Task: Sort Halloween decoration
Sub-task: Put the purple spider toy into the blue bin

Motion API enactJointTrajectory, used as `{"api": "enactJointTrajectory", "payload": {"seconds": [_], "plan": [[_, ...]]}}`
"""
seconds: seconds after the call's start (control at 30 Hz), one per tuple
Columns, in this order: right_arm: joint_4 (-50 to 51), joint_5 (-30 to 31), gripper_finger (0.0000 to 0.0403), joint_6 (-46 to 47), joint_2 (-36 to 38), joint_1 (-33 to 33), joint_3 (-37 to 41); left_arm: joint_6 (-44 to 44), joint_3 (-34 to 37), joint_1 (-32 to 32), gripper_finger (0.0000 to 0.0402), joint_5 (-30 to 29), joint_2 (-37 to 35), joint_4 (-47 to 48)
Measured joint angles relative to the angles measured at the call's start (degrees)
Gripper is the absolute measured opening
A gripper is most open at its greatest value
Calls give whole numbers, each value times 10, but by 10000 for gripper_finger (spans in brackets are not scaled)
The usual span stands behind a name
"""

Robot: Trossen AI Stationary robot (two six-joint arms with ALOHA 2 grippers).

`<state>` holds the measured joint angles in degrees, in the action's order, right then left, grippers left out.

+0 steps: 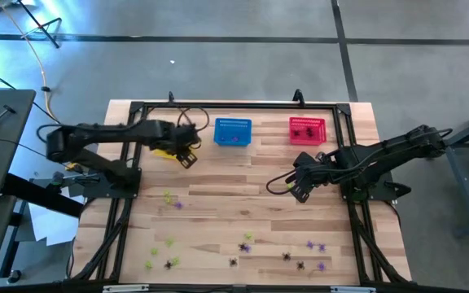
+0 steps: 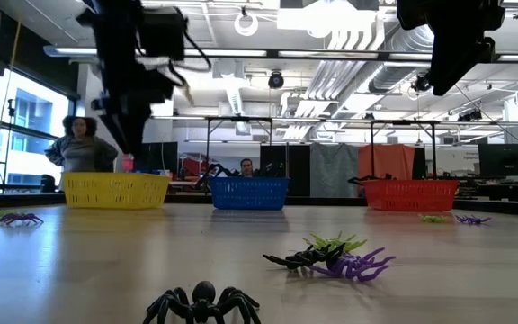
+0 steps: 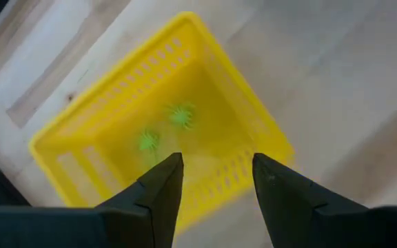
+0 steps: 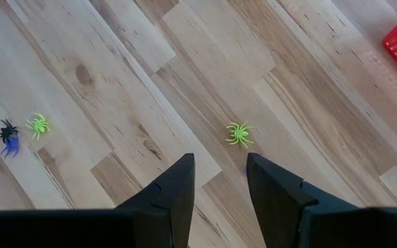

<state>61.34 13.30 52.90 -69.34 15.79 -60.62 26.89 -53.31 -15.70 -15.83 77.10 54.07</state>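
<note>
Small plastic spiders in purple, yellow-green and black lie scattered over the near half of the table [image 1: 245,244] [image 2: 331,256]. Two green spiders [image 3: 180,115] rest on the floor of the yellow basket [image 3: 116,117] [image 1: 164,152]. My left gripper [image 3: 216,172] [image 1: 187,155] hangs open and empty above that basket. My right gripper [image 4: 219,176] [image 1: 300,191] is open and empty above bare wood at mid-table, right of centre. A green spider [image 4: 239,133] lies on the table just beyond its fingertips. A black spider [image 2: 203,304] sits nearest the low camera.
The blue basket [image 1: 233,132] and the red basket [image 1: 307,130] stand in a row with the yellow one along the far edge; the red one holds dark spiders. A black frame [image 1: 234,104] borders the table. People [image 2: 81,144] show in the room behind.
</note>
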Motion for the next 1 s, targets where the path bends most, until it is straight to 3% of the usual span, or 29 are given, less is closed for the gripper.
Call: {"api": "enactJointTrajectory", "payload": {"seconds": [0.17,0.3,0.6,0.77,1.0], "plan": [[0,0,130,0,0,0,0,124,0,92,163,11,-84,56],[0,0,130,0,0,0,0,266,-1,204,163,28,-114,84],[0,0,130,0,0,0,0,563,-1,437,163,47,-53,125],[0,0,130,0,0,0,0,620,-1,498,163,68,23,111],[0,0,130,0,0,0,0,595,-1,526,163,59,99,75]]}}
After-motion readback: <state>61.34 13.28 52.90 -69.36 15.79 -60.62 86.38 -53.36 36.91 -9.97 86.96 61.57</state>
